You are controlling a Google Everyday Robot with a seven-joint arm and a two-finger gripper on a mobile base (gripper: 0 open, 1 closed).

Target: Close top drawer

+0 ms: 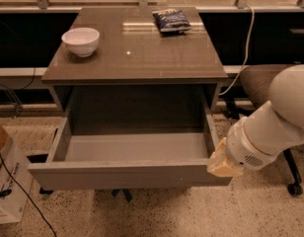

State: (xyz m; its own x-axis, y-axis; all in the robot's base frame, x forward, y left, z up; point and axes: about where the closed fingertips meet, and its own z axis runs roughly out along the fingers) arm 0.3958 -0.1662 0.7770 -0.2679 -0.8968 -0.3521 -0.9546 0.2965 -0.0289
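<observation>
Evidently the wide grey-brown top drawer [127,174] stands open; the pale yellowish gripper [222,161] sits at its right front corner, seemingly to push it shut. The gripper is closed.

The arm [278,122] is glossy white, built of rounded segments: a large domed joint at the top, then a thick cylinder below it. A dark seam rings the cylinder near its lower end. On the end cap sits a small patch of dark dots, like a vent grille. The gripper [223,163] is a different colour, pale cream-yellow and blocky, and looks matte against the white shell. It is at the front right corner of the drawer [127,177].
</observation>
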